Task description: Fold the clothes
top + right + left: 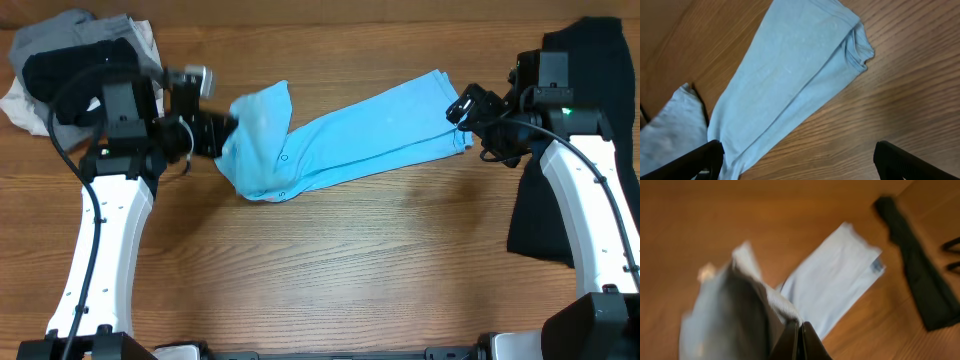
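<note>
Mia: Closest up is the left hand (799, 342). Its two dark fingers are pressed together, with a bunch of pale blue cloth caught between them. That view is blurred, but the pinch is plain.

Tom: Is that the T-shirt (370, 140)?

Mia: Yes. It lies on the counter (350, 270) as a long folded strip, slanting from lower left up to the right across the middle. Its left end is raised off the wood and flopped over, and that is the part the left hand grips.

Tom: And the other end?

Mia: Flat on the wood, with a stitched hem (860, 47) bunched at the corner. The right hand (799, 150) hangs over that end, jaws spread wide with nothing between them. One finger sits above the shirt's edge, and I cannot tell whether it touches.

Tom: Any other clothes?

Mia: A black garment (585, 50) is draped at the far right, partly under the right arm and apart from the shirt. A heap of clothes (70, 50), grey, black and white, sits in the far left corner behind the left arm.
</note>
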You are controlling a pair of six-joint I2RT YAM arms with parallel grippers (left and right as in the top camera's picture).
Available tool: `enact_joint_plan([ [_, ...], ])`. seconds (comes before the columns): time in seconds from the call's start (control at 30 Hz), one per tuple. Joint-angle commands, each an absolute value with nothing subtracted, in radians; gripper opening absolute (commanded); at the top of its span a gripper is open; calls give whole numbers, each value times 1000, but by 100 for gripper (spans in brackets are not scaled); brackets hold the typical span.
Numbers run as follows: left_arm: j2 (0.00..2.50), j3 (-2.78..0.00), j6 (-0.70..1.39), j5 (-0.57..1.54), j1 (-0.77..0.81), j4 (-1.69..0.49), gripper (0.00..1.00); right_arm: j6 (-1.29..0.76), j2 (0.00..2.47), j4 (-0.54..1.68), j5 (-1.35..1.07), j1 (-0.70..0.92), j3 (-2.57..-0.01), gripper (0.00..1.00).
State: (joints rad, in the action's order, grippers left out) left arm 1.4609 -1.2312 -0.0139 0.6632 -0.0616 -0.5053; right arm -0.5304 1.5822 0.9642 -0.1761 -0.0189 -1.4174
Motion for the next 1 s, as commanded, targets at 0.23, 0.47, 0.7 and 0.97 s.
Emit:
enact_joint_plan([
  [0.23,1597,-1280,222,361,-51,-41,4,-528,1583,953,-182,-19,-1419,100],
  [0.47,1868,-1285,348,143,-59,356,4,-527,1583,957,-182,-3,-1419,100],
  [0.7,1974,-1370,360,-11,-120,286,4,-527,1583,984,-181,29,-1419,100],
  [0.97,1967,-1488,260,177,-182,44,100,-527,1583,972,-169,75,-1406,100],
])
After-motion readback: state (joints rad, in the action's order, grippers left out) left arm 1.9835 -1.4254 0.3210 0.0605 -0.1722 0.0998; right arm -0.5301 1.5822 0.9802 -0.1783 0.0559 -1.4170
